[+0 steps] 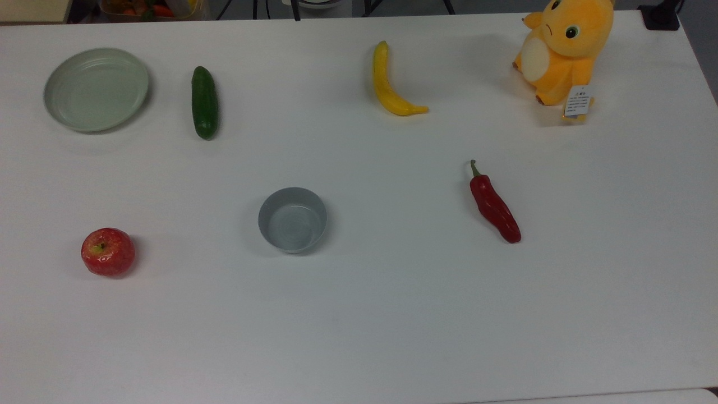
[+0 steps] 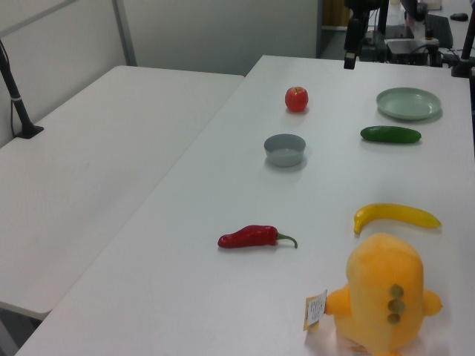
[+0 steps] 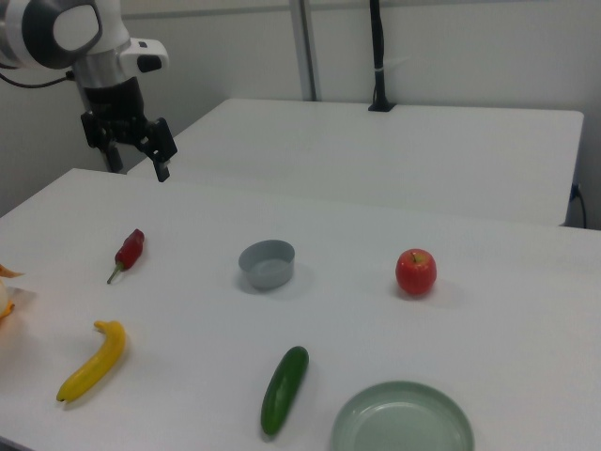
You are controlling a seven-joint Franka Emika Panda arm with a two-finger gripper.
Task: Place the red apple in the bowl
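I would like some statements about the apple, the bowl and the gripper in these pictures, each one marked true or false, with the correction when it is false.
1. The red apple already lies inside the bowl. False: it rests on the table, apart from the bowl, toward the top view's left.
2. The bowl holds nothing. True.
3. The gripper holds the chili pepper. False: it hangs above the table with open fingers, holding nothing.
4. In the top view, the cucumber lies between the green plate and the banana. True.
5. The plush toy stands beside the apple. False: it sits at the opposite end of the table.
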